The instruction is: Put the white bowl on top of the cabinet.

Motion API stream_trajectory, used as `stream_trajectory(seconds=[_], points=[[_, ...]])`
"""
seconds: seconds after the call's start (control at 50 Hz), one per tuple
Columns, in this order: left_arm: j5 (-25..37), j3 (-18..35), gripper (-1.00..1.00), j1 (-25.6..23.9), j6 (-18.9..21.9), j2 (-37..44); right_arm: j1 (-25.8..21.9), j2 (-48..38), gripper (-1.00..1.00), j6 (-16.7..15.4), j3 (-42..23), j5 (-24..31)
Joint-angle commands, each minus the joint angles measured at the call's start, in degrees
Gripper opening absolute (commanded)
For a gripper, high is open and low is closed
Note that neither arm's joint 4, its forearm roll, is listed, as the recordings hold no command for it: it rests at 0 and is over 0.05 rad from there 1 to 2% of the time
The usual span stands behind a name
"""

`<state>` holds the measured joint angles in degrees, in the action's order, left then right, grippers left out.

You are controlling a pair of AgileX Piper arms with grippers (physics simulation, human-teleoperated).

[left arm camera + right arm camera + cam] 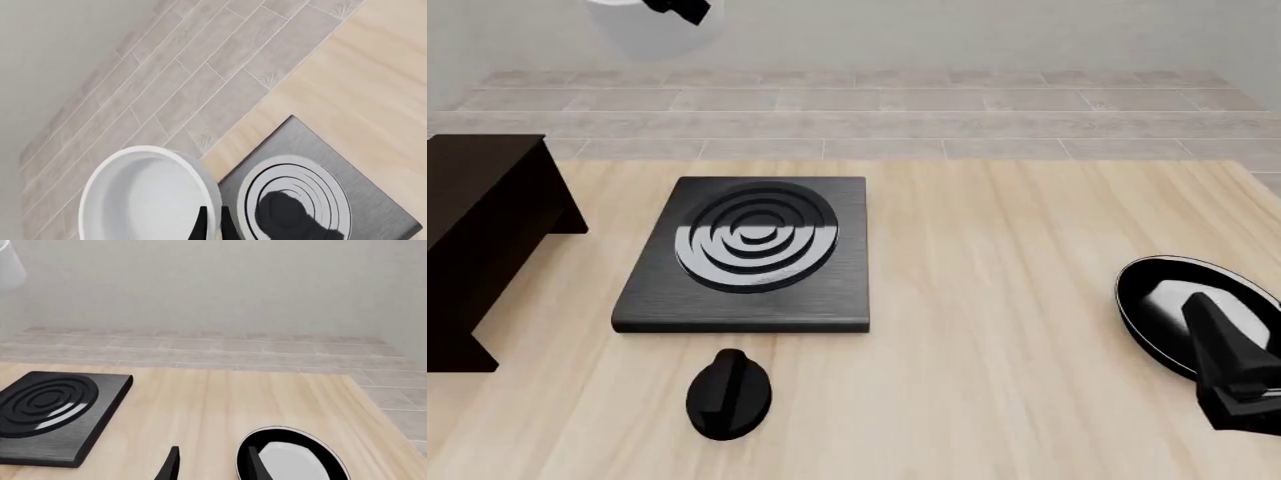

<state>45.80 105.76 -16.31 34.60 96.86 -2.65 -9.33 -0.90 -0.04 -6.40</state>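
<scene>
The white bowl (pixel 641 28) hangs high in the air at the top of the front view, above the table's far edge and to the right of the cabinet (pixel 487 215). My left gripper (pixel 681 8) is shut on the bowl's rim. In the left wrist view the two dark fingers pinch the rim of the bowl (pixel 143 197), one on each side of the wall. The dark cabinet stands at the table's left edge with its flat top bare. My right gripper (pixel 210 462) is open and low at the right, next to the black pan (pixel 293 457).
A black stove plate (pixel 747 250) with concentric rings lies mid-table, right of the cabinet. A small black knob-like object (pixel 730 393) sits in front of it. The black pan (pixel 1174 300) rests near the right edge, partly behind my right arm (pixel 1228 365). Tiled floor lies beyond the table.
</scene>
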Motion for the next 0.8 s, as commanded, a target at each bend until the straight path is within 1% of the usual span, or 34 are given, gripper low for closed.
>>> stream_trajectory(seconds=[0.02, 0.1, 0.12, 0.2, 0.24, 0.28, 0.34, 0.36, 0.4, 0.46, 0.54, 0.58, 0.62, 0.68, 0.8], points=[[0.41, -1.48, -1.0, 1.96, -0.51, -4.18, -0.17, 0.84, 1.0, 0.26, -0.01, 0.62], [0.89, -2.86, -1.0, 2.39, -0.26, -6.28, -0.21, 1.4, 1.0, 0.21, 0.0, 1.1], [1.93, -0.94, -1.0, 2.93, -1.49, -6.08, -0.19, 1.39, 1.0, 0.22, 0.0, 1.03], [2.81, -0.55, -1.0, 4.45, -0.61, -7.14, -0.14, 1.63, 1.0, 0.22, 0.0, 1.2], [3.86, 0.92, -1.0, 5.29, -1.05, -7.23, -0.19, 1.48, 1.0, 0.3, 0.0, 1.09], [4.14, 0.76, -1.0, 5.83, -0.84, -7.64, -0.22, 1.54, 1.0, 0.32, 0.0, 1.14], [3.83, -0.65, -1.0, 7.22, -0.49, -8.44, -0.29, 1.55, 1.0, 0.37, 0.01, 1.18], [3.73, -2.06, -1.0, 7.32, -0.16, -9.42, -0.32, 1.5, 1.0, 0.3, 0.01, 1.16], [4.04, -1.77, -1.0, 8.16, -0.52, -9.61, -0.43, 1.4, 1.0, 0.35, 0.01, 1.12], [3.83, -3.57, -1.0, 8.8, -0.24, -10.65, -0.44, 1.43, 1.0, 0.34, 0.02, 1.14], [3.67, -4.43, -1.0, 10.06, -0.13, -11.18, -0.34, 1.76, 1.0, 0.29, 0.02, 1.39], [3.0, -5.99, -1.0, 10.71, 0.13, -11.77, -0.36, 1.75, 1.0, 0.35, 0.02, 1.37], [2.84, -6.07, -1.0, 11.35, -0.58, -11.84, -0.41, 1.78, 1.0, 0.36, 0.02, 1.42], [1.75, -8.74, -1.0, 11.95, -0.44, -12.99, -0.29, 1.91, 1.0, 0.26, 0.02, 1.57], [1.21, -9.56, -1.0, 13.96, -0.37, -13.24, -0.36, 1.46, 1.0, 0.27, 0.03, 1.3]])
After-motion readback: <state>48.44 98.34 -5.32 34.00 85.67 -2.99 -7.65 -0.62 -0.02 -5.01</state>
